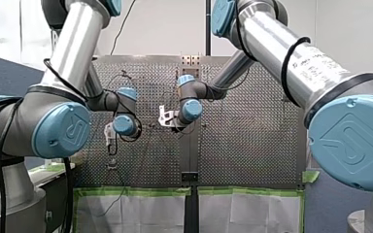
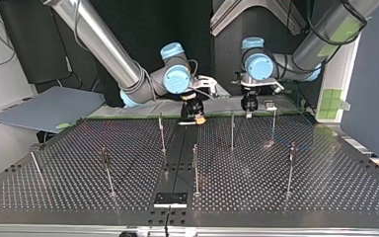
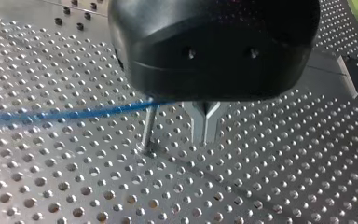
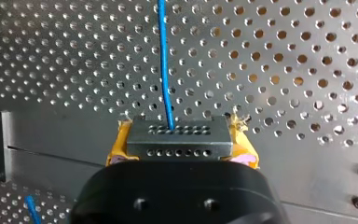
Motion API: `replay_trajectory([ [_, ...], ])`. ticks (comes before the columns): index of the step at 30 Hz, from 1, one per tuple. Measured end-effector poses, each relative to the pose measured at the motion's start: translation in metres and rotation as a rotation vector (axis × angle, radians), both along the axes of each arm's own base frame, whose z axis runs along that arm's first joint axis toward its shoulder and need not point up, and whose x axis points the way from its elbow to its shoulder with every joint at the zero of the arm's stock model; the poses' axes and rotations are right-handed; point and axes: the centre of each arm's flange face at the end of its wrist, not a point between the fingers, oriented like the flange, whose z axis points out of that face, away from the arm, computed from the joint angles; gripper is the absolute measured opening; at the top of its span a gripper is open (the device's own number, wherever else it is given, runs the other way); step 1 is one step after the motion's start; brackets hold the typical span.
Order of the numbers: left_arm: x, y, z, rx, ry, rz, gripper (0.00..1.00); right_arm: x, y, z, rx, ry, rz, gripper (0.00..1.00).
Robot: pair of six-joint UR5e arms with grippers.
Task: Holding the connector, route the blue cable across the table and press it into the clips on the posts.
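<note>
Right gripper (image 4: 181,148): my right arm's. Its yellow pads (image 4: 117,149) are closed on the two ends of the connector and grip it.
Connector (image 4: 177,133): a dark grey block with rows of small holes in its face. It is held between the yellow pads, above a plain metal strip (image 4: 51,140) of the table.
Blue cable (image 4: 165,70): it leaves the connector's face and runs straight ahead of the right gripper, over the perforated surface. A second short piece shows beside that gripper's black housing. In the left wrist view the cable runs sideways above the table, passes the top of a post and goes out of sight under the housing.
Left gripper (image 3: 205,137): my left arm's, with a black housing. Its metal fingers (image 3: 198,122) are pressed together, tips pointing down at the table. The housing hides whether the cable is pinched between them.
Post (image 3: 148,128): a thin metal rod standing in a table hole, just beside the left gripper's fingers.
Placement, top view: both grippers are at the table's far edge. The right gripper is at the far end of the dark centre strip, and the left gripper is near it, toward the view's right.
Posts, top view: several thin rods stand upright, well apart, across the perforated table (image 2: 316,197). Two flank the centre strip.
Black plate (image 2: 170,199): lies flat at the near end of the centre strip.
</note>
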Motion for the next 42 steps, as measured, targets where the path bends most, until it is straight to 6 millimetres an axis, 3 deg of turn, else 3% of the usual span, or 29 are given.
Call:
replay_trajectory([
  [16, 0.046, 0.008, 0.028, -0.024, -0.068, 0.014, 0.0, -0.002, -0.029, 0.022, -0.04, -0.047, -0.019, 0.0],
  [33, 0.057, 0.023, 0.035, -0.031, -0.08, 0.018, 0.0, -0.016, -0.054, 0.027, -0.048, -0.056, -0.05, 0.0],
  [34, 0.058, 0.023, 0.035, -0.032, -0.08, 0.018, 0.07, -0.016, -0.054, 0.028, -0.048, -0.056, -0.051, 0.0],
  [35, 0.058, 0.023, 0.035, -0.035, -0.081, 0.018, 0.07, -0.016, -0.055, 0.027, -0.048, -0.056, -0.051, 0.0],
  [37, 0.058, 0.022, 0.035, -0.044, -0.085, 0.016, 0.38, -0.016, -0.055, 0.028, -0.049, -0.056, -0.051, 0.0],
  [38, 0.058, 0.021, 0.035, -0.049, -0.086, 0.016, 0.38, -0.016, -0.055, 0.027, -0.048, -0.056, -0.051, 0.0],
  [39, 0.057, 0.02, 0.035, -0.055, -0.086, 0.015, 0.51, -0.016, -0.055, 0.027, -0.048, -0.056, -0.051, 0.0],
  [40, 0.057, 0.02, 0.035, -0.062, -0.086, 0.015, 0.58, -0.017, -0.055, 0.027, -0.048, -0.056, -0.052, 0.0],
  [42, 0.057, 0.019, 0.035, -0.075, -0.083, 0.015, 0.58, -0.017, -0.055, 0.027, -0.047, -0.055, -0.051, 0.0],
])
